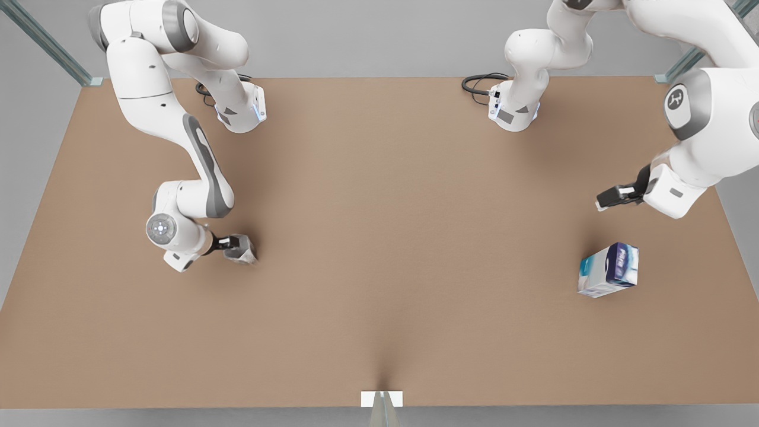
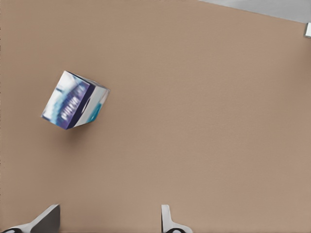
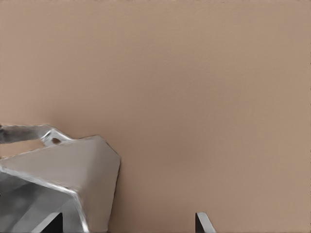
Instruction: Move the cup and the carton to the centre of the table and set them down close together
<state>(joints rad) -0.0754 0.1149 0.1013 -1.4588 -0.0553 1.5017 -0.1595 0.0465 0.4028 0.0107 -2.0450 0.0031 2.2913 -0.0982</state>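
plain brown worktop [image 1: 379, 237], teal and purple carton [image 1: 609, 269] lying near the front view's right edge, left gripper [image 1: 611, 197] hovering apart from it with fingers spread, right gripper [image 1: 232, 243] at the front view's left, open at the faceted silvery cup [image 1: 242, 249]

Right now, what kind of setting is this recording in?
Most likely a simulated bench for two-arm tests: a bare brown table with a white edge marker, and just a cup at the right gripper and a carton near the open left gripper.
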